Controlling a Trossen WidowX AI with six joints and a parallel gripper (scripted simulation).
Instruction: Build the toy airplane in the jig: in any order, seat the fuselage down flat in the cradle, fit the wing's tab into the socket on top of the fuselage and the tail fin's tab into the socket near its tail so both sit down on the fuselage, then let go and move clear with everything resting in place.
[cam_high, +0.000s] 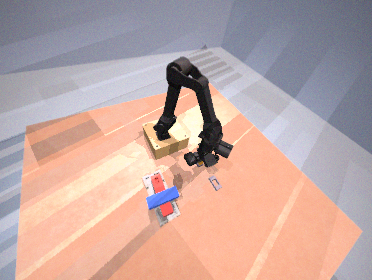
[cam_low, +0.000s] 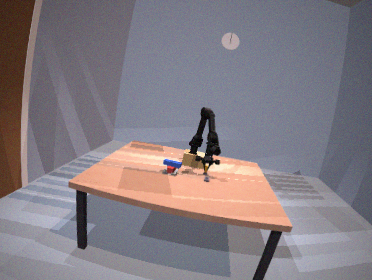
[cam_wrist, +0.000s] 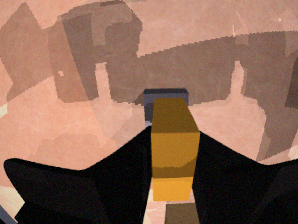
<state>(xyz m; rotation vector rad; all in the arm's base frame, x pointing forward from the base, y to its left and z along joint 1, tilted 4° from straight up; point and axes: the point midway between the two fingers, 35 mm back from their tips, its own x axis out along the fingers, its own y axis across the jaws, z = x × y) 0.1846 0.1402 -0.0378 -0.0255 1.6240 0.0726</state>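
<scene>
One claw (cam_high: 201, 161) (cam_low: 207, 161) (cam_wrist: 169, 132), grasping the yellow tail fin (cam_high: 200, 163) (cam_low: 206, 169) (cam_wrist: 174, 152). One red fuselage (cam_high: 158, 183) (cam_low: 171, 169), in the pale cradle (cam_high: 147, 178). One blue wing (cam_high: 162, 198) (cam_low: 172, 163), lying across the fuselage. One small grey frame (cam_high: 218, 187), near the claw.

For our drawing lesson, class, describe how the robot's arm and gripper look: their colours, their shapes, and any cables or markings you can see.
The arm is black throughout, with slim, straight links joined by chunkier, rounded joints. The gripper is black too, its two fingers broad and angular, narrowing toward the tips. No cables or markings can be made out.
</scene>
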